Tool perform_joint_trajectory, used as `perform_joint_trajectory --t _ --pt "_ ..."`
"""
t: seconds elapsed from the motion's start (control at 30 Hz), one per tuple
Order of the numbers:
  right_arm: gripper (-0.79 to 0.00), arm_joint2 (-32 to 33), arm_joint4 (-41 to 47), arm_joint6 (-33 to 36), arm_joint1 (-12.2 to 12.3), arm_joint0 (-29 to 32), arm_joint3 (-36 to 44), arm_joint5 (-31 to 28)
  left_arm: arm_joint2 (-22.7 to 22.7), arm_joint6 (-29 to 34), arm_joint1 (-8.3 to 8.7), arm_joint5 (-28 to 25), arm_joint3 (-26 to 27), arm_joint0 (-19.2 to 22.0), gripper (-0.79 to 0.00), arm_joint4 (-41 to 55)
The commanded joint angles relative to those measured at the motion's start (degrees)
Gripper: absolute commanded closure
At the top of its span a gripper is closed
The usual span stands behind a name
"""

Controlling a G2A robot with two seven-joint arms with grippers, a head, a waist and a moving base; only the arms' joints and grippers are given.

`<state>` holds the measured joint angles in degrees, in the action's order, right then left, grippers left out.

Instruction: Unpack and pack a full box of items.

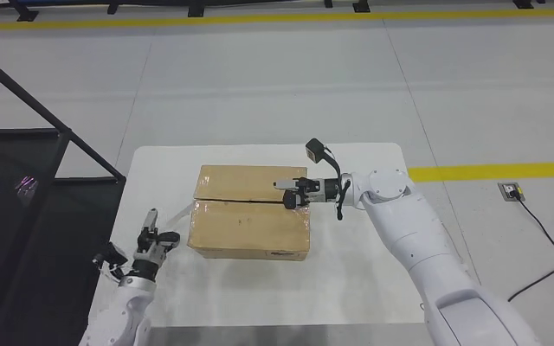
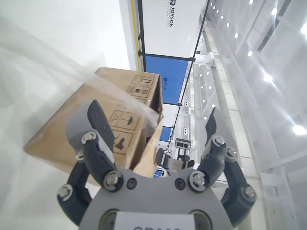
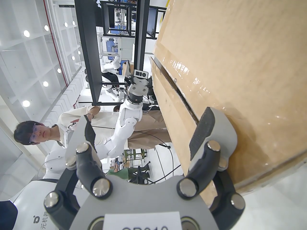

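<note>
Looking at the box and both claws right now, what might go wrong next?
The clear tape strip trailing off the brown cardboard box may stick to the open left claw. The open right claw has one finger on the lid by the seam; prying there might slide the unheld box across the white table.

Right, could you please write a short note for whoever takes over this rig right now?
Left pincer: open, empty, by the near left corner of the cardboard box.
Right pincer: open, empty, at the right end of the box's top seam, one finger over the top flap.
Things: box sits mid-table, flaps shut; a loose tape strip trails from its left end.
Done: tape looks partly peeled; the seam shows a gap.
Left: open the flaps, unpack, repack.
</note>
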<state>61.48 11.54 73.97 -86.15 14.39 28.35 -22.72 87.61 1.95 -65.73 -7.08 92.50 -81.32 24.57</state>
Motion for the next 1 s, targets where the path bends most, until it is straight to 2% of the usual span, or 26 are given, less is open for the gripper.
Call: perform_joint_trajectory --t 0.0,0.17,0.3,0.57,0.73,0.97 --pt "-0.785 0.00 0.00 0.00 0.00 0.00 0.00 0.00 -0.93 -0.30 -0.27 -0.26 -1.73 -0.02 -0.785 0.43" --pt "-0.785 0.00 0.00 0.00 0.00 0.00 0.00 0.00 -3.78 -5.75 -1.32 1.07 -6.80 4.63 -0.785 1.09" --pt "-0.785 0.00 0.00 0.00 0.00 0.00 0.00 0.00 -5.47 -5.97 -1.98 3.82 -11.61 10.18 -0.785 2.60" --pt "-0.785 0.00 0.00 0.00 0.00 0.00 0.00 0.00 -8.36 -6.36 -3.47 5.11 -18.60 18.76 -0.785 5.70" --pt "-0.785 0.00 0.00 0.00 0.00 0.00 0.00 0.00 -7.13 -5.92 -3.85 4.05 -20.39 20.81 -0.785 8.50" --pt "-0.785 0.00 0.00 0.00 0.00 0.00 0.00 0.00 -3.71 -5.39 -4.05 0.90 -21.86 21.37 -0.785 12.57"
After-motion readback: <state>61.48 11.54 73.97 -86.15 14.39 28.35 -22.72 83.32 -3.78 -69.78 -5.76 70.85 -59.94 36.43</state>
